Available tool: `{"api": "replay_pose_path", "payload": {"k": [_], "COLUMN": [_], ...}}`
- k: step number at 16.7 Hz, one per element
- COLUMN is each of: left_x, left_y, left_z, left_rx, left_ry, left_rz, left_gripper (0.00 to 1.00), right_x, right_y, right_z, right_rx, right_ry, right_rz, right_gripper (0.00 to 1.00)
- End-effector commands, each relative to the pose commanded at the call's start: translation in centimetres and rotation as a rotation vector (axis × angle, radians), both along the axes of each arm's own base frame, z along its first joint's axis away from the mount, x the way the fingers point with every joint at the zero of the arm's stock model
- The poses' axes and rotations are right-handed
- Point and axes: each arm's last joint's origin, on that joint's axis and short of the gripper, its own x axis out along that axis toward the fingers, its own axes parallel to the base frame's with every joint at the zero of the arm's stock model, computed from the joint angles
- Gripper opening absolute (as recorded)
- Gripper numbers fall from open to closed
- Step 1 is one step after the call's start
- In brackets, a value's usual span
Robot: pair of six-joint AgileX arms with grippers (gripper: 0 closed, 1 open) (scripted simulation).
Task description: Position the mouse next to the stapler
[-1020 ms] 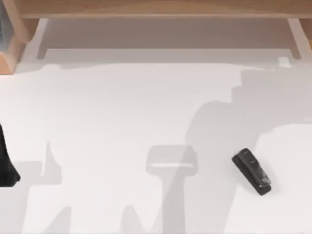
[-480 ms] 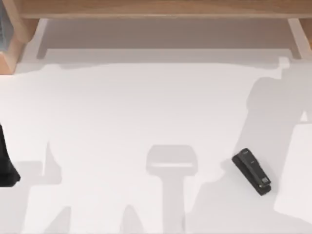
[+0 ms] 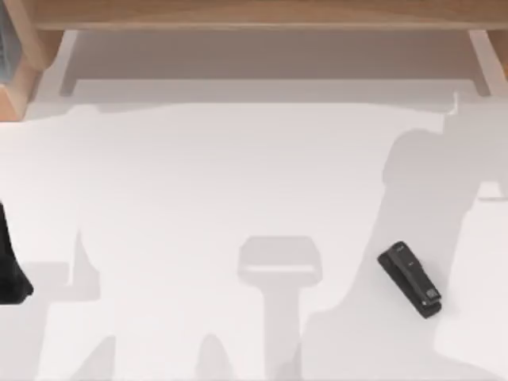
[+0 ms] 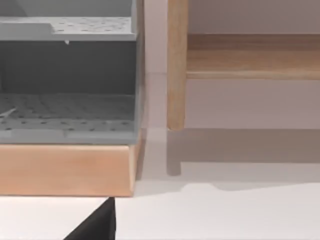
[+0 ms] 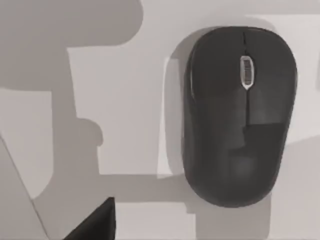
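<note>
Stapler: the stapler (image 3: 409, 279) lies flat on the white counter (image 3: 198, 182) toward the top view's lower right, set diagonally, lighter tip toward the lower right; same spot and angle as in both earlier top frames, so untouched

Mouse: the mouse (image 5: 237, 112) sits flat on the counter in the right wrist view, dark body, scroll wheel visible, nothing touching it; where it lies relative to the stapler I cannot tell from these pictures

What changed: on the right side of the top view the big arm shadow has shifted over the last second; it swung rightward, now spreads back toward the stapler and down the lower right; stapler and left side have not moved; judgement: the right arm is travelling above the counter's right side, lining up over the mouse

Right arm: its wrist camera looks straight down on the mouse; a dark wedge at that view's edge may be part of the fingers, but how far open they are I cannot tell; nothing seen gripped

Left arm: dark bulk (image 3: 9, 266) at the top view's left edge, unchanged, parked; its wrist view faces a grey perforated tray (image 4: 67, 75) on a wooden shelf (image 4: 65, 167); finger state cannot tell

Task meaning: still the approach step; mouse not yet picked, not yet beside the stapler; next calls for descent and a grasp across the mouse's sides, then a carry to just beside the stapler without nudging it
</note>
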Motion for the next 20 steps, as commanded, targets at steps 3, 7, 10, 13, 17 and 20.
{"api": "replay_pose_path", "payload": {"k": [3, 7, 10, 13, 17, 20], "left_x": [0.0, 0.0, 0.0, 0.0, 0.0, 0.0], "left_y": [0.0, 0.0, 0.0, 0.0, 0.0, 0.0], "left_z": [0.0, 0.0, 0.0, 0.0, 0.0, 0.0], "left_rx": [0.000, 0.000, 0.000, 0.000, 0.000, 0.000], "left_ry": [0.000, 0.000, 0.000, 0.000, 0.000, 0.000], "left_rz": [0.000, 0.000, 0.000, 0.000, 0.000, 0.000], "left_gripper": [1.00, 1.00, 1.00, 1.00, 1.00, 1.00], "right_x": [-1.7, -4.0, -4.7, -3.8, -1.0, 0.7], "right_y": [1.6, 4.2, 4.5, 3.4, 0.4, -0.4], "right_z": [4.8, 9.1, 9.9, 8.6, 1.7, -3.9], "right_rx": [-0.010, -0.003, 0.000, -0.007, -0.007, 0.005], "right_ry": [-0.012, 0.002, 0.008, -0.017, -0.015, 0.003], "right_rz": [0.000, 0.012, 0.010, 0.011, 0.003, 0.005], "right_gripper": [1.00, 1.00, 1.00, 1.00, 1.00, 1.00]}}
